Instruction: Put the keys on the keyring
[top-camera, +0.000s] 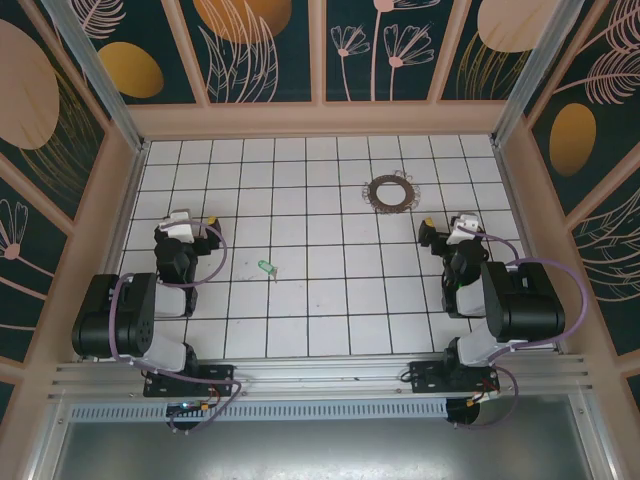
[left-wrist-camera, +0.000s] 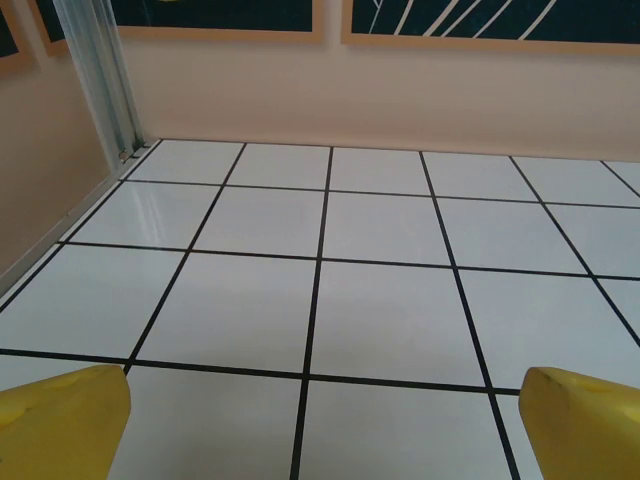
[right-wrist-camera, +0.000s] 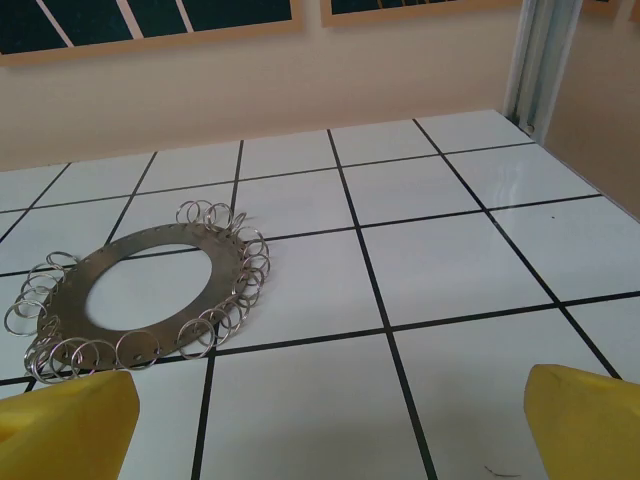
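Both of your arms sit low at the near side of the white tiled table (top-camera: 300, 335), one at each edge.

Left gripper (top-camera: 186, 218): jaws spread wide and nothing between them. On your left wrist view the two yellow fingers (left-wrist-camera: 62, 422) stand in the bottom corners, with bare tile and black grid lines between them. It faces the far wall, near the left corner post.

Right gripper (top-camera: 452, 226): also released wide and empty. Its yellow fingertips (right-wrist-camera: 585, 420) frame bare tile on your right wrist view.

The key (top-camera: 266, 267): a tiny light-green piece lying flat on the tiles, in the near-left part of the table. It is right of the left gripper and well apart from it. Its tip is small but you can make it out from the top view.

The keyring (top-camera: 373, 192): lies flat toward the far right of the table, ahead and to the left of the right gripper, not touching it. Your right wrist view shows it closer (right-wrist-camera: 160, 238). It is a flat, dull metal band with a wide open middle, holes punched along its rim, and many small wire split rings hanging around the outside edge.

Key and keyring lie well apart, several tiles between them. No key is on the ring.
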